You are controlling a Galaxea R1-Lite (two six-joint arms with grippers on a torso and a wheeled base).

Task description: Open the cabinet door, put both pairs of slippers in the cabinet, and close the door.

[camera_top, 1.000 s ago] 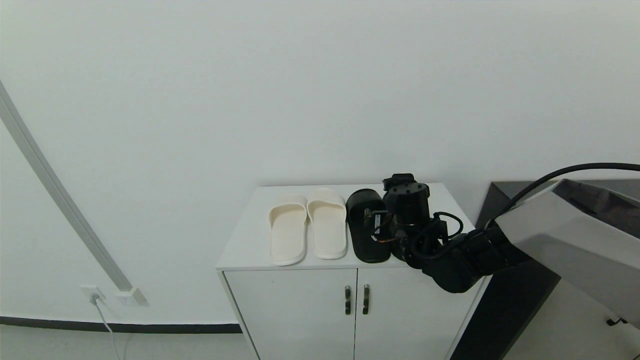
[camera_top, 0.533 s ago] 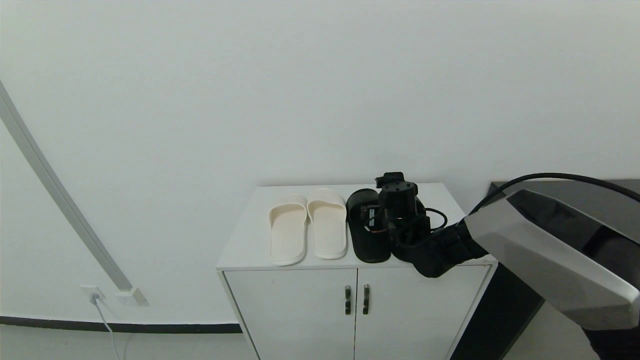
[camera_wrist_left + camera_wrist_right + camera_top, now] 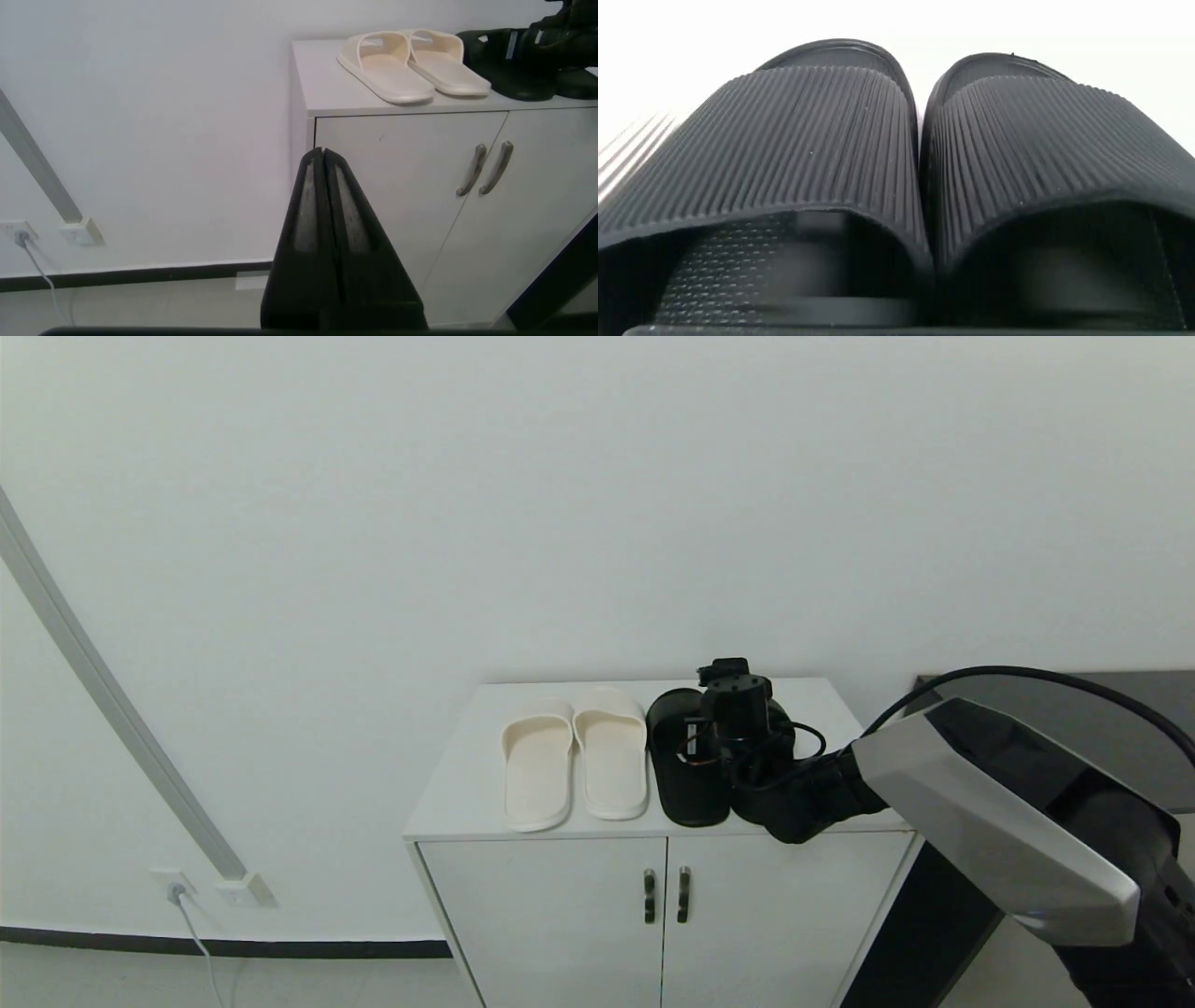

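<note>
Cabinet (image 3: 551,915) doors are closed; cream slippers (image 3: 574,761) and black slippers (image 3: 681,789) lie on top. Both pairs look light and bendy (pinch the ribbed straps (image 3: 813,140) together). Right gripper (image 3: 724,751) sits at the black pair, its hold impossible to tell; left gripper (image 3: 323,224) is closed and empty.

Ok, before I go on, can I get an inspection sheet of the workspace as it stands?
Surface: white cabinet top, carrying both pairs of slippers.
Job's things: white slippers and black slippers side by side on top; cabinet doors shut, handles untouched.
Clutter: nothing seen.
Grippers: right gripper low over the black slippers; left gripper shut and holding nothing, out in front of the cabinet.
Cables: black cable arcing over the right arm; white cord hanging from the wall socket.
Surroundings: white wall, a grey strip slanting down it, a dark unit right of the cabinet.
</note>
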